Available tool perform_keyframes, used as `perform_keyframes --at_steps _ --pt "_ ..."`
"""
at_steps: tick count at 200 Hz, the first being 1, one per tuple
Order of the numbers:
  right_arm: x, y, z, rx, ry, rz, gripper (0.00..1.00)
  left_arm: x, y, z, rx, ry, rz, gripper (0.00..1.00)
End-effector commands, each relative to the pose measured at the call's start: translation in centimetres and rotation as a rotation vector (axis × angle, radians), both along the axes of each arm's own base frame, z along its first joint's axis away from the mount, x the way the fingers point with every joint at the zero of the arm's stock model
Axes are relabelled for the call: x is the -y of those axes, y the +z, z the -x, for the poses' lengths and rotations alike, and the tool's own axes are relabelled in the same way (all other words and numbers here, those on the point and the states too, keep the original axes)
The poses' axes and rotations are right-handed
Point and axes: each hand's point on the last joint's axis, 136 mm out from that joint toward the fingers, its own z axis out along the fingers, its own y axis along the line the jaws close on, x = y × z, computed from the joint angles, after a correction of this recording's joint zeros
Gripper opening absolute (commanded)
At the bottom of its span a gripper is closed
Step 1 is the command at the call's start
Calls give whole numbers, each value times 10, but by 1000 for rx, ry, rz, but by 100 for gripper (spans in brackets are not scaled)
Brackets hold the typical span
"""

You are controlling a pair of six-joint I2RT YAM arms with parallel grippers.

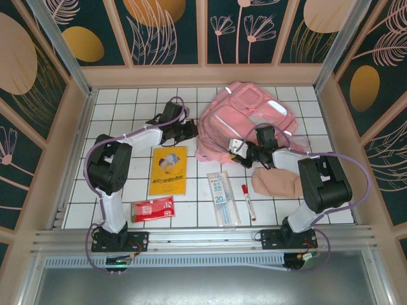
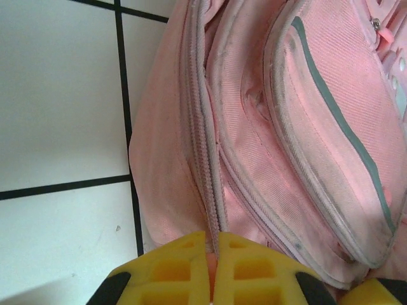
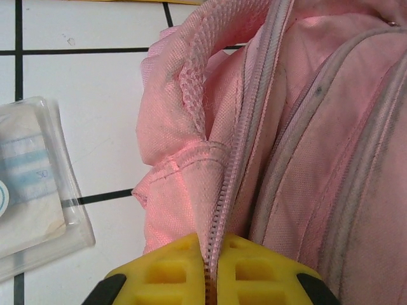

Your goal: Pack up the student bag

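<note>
On the near side of the left hand [image 2: 212, 240] and right hand [image 3: 213, 241], both pinched shut on the bag [image 1: 248, 117], book [image 1: 168, 170], pen [image 1: 248, 202] and pouch [image 1: 276, 183] lie unpacked.

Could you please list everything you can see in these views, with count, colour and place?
bag: one, pink, far centre-right of the table
book: one, yellow, centre-left, beside the left arm
packet: one, red, near edge, by the left arm's base
clear pack: one, transparent with blue print, near centre
marker: one, red and white, just right of the clear pack
pouch: one, beige, near side of the bag, by the right arm
table: one, white tiles, dark lines
left gripper: one, yellow fingers, shut on the bag's zip
right gripper: one, yellow fingers, shut on the bag's zip
</note>
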Motion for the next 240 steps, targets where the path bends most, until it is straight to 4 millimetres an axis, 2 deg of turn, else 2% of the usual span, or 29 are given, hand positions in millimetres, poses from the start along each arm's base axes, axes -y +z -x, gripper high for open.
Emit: perform_keyframes --at_steps 1,12,28,41,57,68,78,93,117,136,161,170,184,205,240 --pt "26 -11 3 -25 -59 107 0 -61 -8 -39 68 150 -189 0" --pt "16 1 0 -26 -74 52 22 -52 -2 -36 59 144 -130 0" --pt "-15 34 4 -25 -25 -70 34 -30 15 -25 47 138 23 0" --pt "-38 61 7 12 0 -165 46 -12 22 -13 38 126 78 0" --pt "-55 89 -3 60 -24 -251 54 9 27 -2 20 102 88 0" --pt "-63 98 -13 66 -53 -277 56 19 27 3 -8 107 115 0" --pt "-69 104 -21 59 -77 -310 57 25 28 8 -43 126 172 0" --pt "-76 100 -30 41 -99 -325 60 29 33 13 -62 154 237 0" --pt "-88 76 -33 -59 -69 -266 59 29 45 14 -55 158 257 0" --pt "-100 59 -24 -149 -27 -239 59 30 53 16 -52 152 270 0" --pt "-105 37 -22 -243 -38 -182 59 30 53 20 -61 152 284 0" --pt "-104 28 -23 -264 -52 -146 51 28 52 21 -60 155 281 0" --pt "-102 17 -21 -266 -51 -93 30 24 51 22 -48 167 257 0" --pt "-95 14 -15 -228 -11 -36 1 6 47 12 17 195 151 0" --pt "-74 10 -3 -149 78 90 0 -45 30 -17 47 295 43 0"
